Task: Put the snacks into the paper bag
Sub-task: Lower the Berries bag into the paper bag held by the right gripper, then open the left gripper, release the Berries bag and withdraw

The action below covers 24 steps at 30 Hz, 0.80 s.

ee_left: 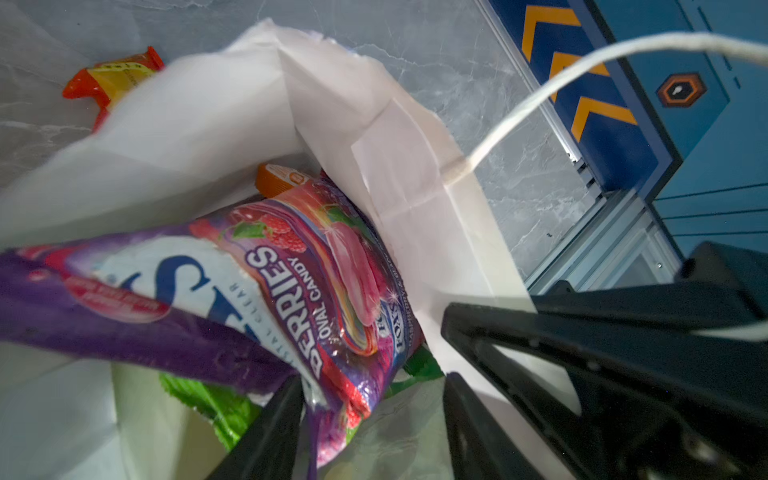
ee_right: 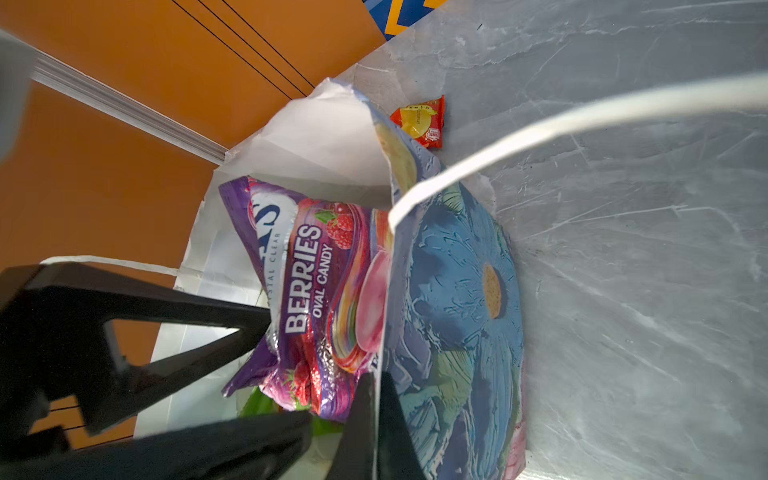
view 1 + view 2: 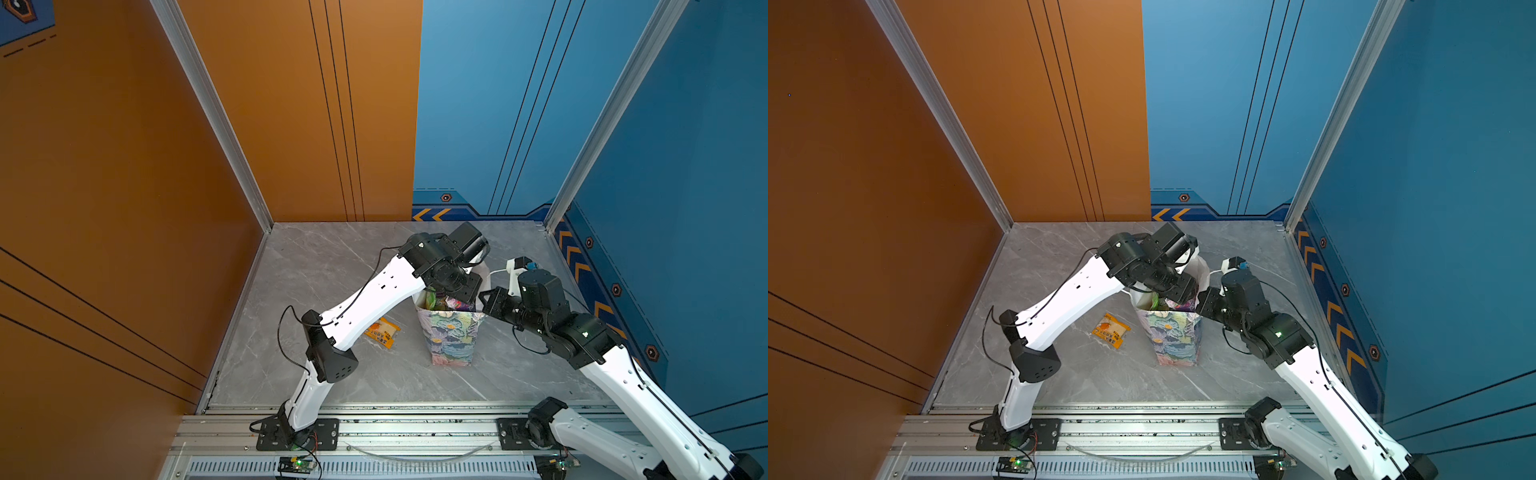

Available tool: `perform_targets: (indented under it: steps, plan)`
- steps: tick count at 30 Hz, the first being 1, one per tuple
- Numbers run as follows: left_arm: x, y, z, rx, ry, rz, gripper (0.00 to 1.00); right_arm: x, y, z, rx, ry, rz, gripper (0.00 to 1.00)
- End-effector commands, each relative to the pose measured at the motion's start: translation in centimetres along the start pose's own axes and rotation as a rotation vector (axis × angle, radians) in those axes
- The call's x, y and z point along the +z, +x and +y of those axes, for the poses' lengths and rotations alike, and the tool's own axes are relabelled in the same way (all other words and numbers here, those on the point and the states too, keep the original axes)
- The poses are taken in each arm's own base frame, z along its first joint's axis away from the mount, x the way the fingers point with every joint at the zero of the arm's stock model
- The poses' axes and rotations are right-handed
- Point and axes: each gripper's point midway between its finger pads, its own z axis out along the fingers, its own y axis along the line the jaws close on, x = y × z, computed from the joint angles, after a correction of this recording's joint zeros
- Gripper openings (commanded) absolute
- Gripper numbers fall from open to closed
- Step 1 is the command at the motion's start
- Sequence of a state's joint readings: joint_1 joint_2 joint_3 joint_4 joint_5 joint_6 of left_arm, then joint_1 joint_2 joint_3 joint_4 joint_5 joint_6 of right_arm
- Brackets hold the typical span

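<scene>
The floral paper bag (image 3: 451,336) (image 3: 1177,340) stands upright mid-table, its white inside (image 1: 415,166) showing. A purple berries packet (image 1: 291,282) (image 2: 316,282) lies on top inside it, over a green bag (image 1: 208,399) and an orange packet (image 1: 276,176). My left gripper (image 1: 372,380) (image 3: 457,291) hangs open in the bag's mouth, the berries packet's corner loose between its spread jaws. My right gripper (image 2: 376,378) (image 3: 484,297) is shut on the bag's rim, on its right side in both top views. An orange sachet (image 3: 382,330) (image 3: 1111,330) lies on the table left of the bag.
A small red and yellow sachet (image 2: 419,120) (image 1: 112,77) lies on the table just beyond the bag. The bag's white cord handle (image 1: 540,87) (image 2: 540,124) arcs up toward the right arm. Orange and blue walls close in the grey marble table (image 3: 332,266).
</scene>
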State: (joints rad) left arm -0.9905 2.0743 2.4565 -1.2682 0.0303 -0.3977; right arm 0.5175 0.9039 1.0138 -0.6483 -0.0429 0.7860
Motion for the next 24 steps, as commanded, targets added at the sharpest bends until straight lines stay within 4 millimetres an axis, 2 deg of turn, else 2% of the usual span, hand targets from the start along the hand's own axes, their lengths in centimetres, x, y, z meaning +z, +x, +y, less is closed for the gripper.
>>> perform_targets:
  steps: [1,8,14,19,24]
  plan:
    - [-3.6,-0.8,0.0,0.028,-0.019,-0.087,0.62,-1.4,-2.2,1.3,0.001,-0.056,-0.089,0.00]
    - [-5.5,-1.1,0.6,0.037,-0.046,-0.132,0.69,-1.7,-2.4,1.1,0.000,-0.044,-0.090,0.00]
    - [-9.6,-1.8,1.8,0.041,-0.102,-0.234,0.77,-2.6,-3.2,-0.1,-0.003,-0.001,-0.109,0.00]
    - [-13.3,-2.2,4.3,0.009,-0.170,-0.355,0.83,-3.2,-3.6,-1.4,0.020,0.027,-0.115,0.00]
    - [-15.9,-2.2,7.6,-0.103,-0.158,-0.485,0.85,-3.9,-3.9,-2.9,0.041,0.062,-0.128,0.00]
